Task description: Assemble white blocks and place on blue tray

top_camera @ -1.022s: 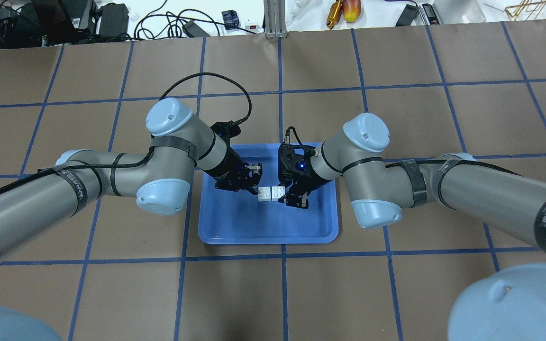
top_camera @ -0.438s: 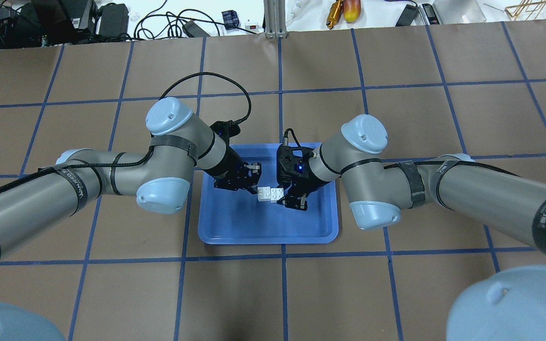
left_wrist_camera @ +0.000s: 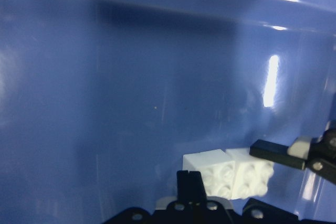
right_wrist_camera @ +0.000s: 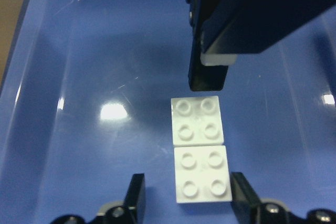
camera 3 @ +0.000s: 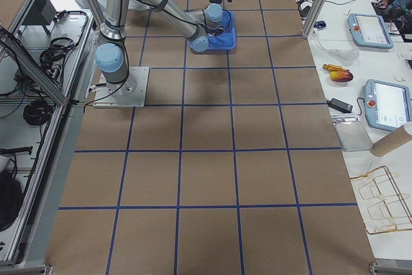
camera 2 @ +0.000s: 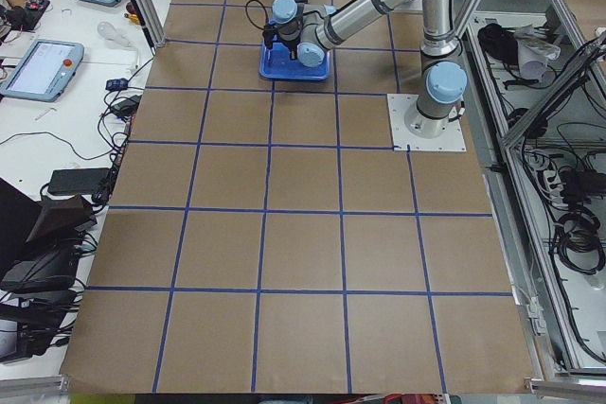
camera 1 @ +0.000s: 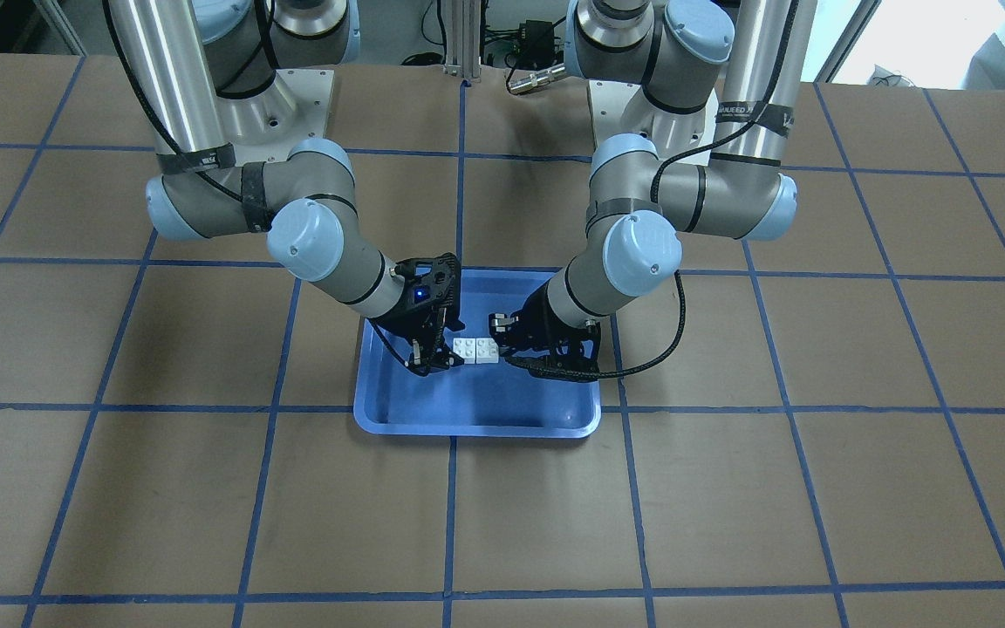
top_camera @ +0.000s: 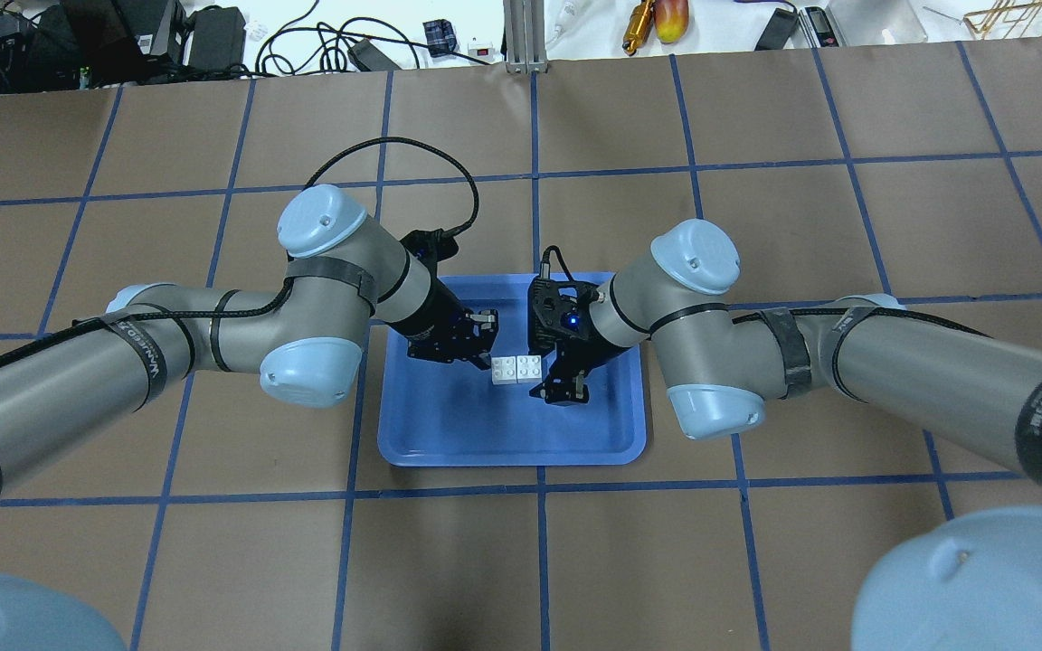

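Note:
Two white four-stud blocks (top_camera: 518, 369) lie side by side, studs up and touching, on the floor of the blue tray (top_camera: 503, 434). They also show in the front view (camera 1: 477, 350). My right gripper (right_wrist_camera: 188, 198) is open low over the tray, and its jaws straddle the nearer block (right_wrist_camera: 202, 176), one finger almost against it. My left gripper (top_camera: 487, 342) is shut on the blocks' other side. One of its fingers (right_wrist_camera: 207, 74) hangs just beyond the farther block (right_wrist_camera: 197, 121). In the left wrist view the blocks (left_wrist_camera: 228, 174) sit beside that finger (left_wrist_camera: 190, 187).
The tray (camera 1: 476, 410) sits at the middle of the brown table with blue tape lines (top_camera: 539, 561). Both forearms reach in over the tray's sides. Cables and tools (top_camera: 657, 23) lie past the far edge.
My right gripper has shifted and turned slightly over the tray. The blocks and my left gripper have stayed where they were.

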You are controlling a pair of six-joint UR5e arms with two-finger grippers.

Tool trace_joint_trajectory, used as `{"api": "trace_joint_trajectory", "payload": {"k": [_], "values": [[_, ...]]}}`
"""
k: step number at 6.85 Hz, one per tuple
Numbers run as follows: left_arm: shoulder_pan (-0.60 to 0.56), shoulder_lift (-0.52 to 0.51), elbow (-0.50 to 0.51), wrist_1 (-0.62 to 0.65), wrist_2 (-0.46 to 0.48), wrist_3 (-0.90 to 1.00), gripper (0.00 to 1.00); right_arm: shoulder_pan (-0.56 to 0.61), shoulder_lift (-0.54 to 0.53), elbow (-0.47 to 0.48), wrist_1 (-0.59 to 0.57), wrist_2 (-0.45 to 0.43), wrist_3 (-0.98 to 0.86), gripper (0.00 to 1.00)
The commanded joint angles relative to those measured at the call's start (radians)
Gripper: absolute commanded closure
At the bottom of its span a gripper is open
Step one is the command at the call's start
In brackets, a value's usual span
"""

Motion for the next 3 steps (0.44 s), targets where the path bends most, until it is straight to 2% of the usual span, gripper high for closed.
{"api": "trace_joint_trajectory", "payload": {"k": [1, 3], "values": [[0.000, -0.004, 0.000, 0.001, 0.002, -0.008, 1.00, 0.000, -0.001, 0.001, -0.002, 0.005, 0.009, 0.30], [0.000, -0.002, 0.000, 0.002, 0.002, -0.005, 1.00, -0.002, -0.017, -0.001, 0.000, 0.000, 0.137, 0.24]]}}
